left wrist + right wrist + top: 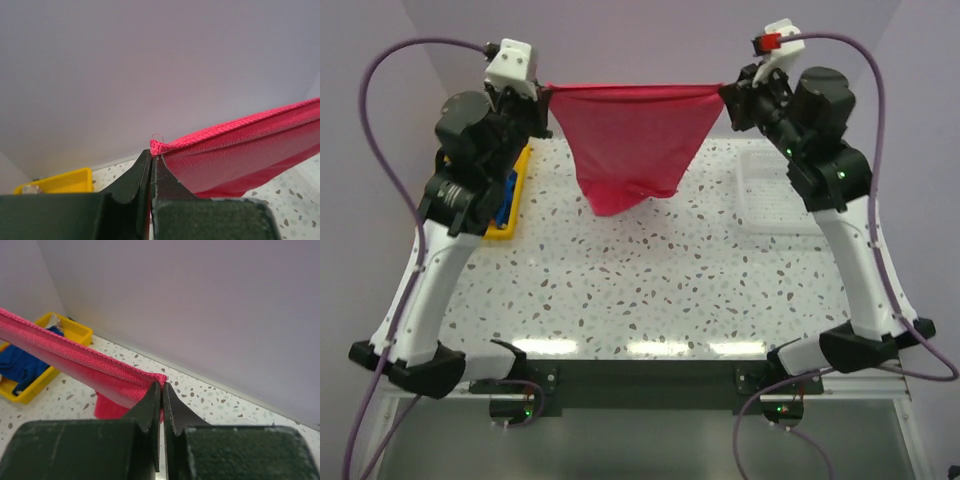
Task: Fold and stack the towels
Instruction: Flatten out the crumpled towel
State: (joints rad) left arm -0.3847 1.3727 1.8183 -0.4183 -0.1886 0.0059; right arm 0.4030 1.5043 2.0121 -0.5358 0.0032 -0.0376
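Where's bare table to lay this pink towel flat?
The wide middle of the table, from under the hanging towel to the near edge, between tray and basket, is bare. Both side edges are taken only towards the back.

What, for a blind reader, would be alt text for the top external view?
Two robot arms hold a hot pink towel stretched in the air between them above the speckled table, the left gripper and right gripper each shut on a top corner. A yellow tray holding a blue towel sits at left, a white mesh basket at right.
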